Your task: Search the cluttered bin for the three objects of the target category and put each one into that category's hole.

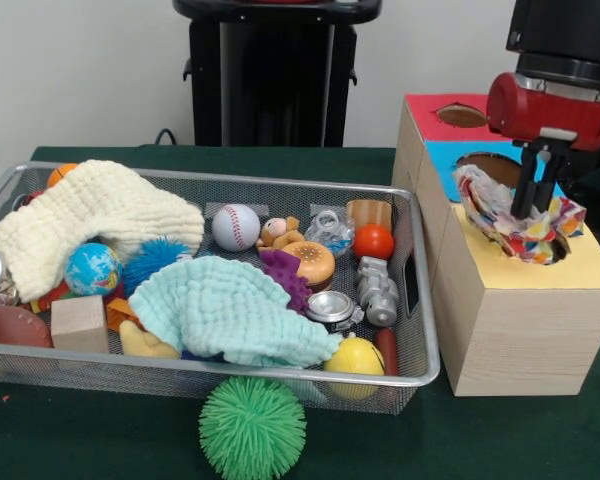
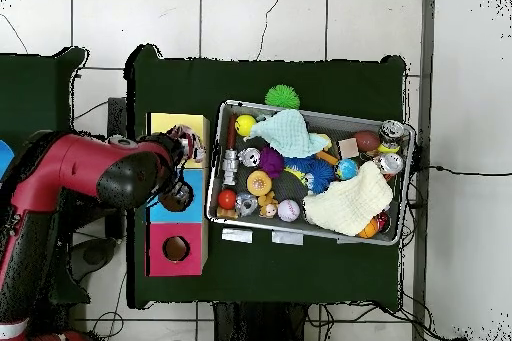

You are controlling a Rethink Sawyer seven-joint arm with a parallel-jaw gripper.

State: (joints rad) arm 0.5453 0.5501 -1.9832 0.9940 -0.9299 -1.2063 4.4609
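Observation:
My gripper hangs over the hole with the yellow surround on the pale wood-grain box, right of the bin. Its black fingers are shut on a white wrinkly wad with red, blue and yellow patches, which rests at the hole's mouth. In the overhead view the wad shows beside the arm's head, at the yellow end of the box. The wire mesh bin is full of toys. I see no other such wad in it.
A cream cloth and a mint cloth cover much of the bin. A green spiky ball lies on the table in front of the bin. The blue-surround hole and red-surround hole lie behind the yellow one.

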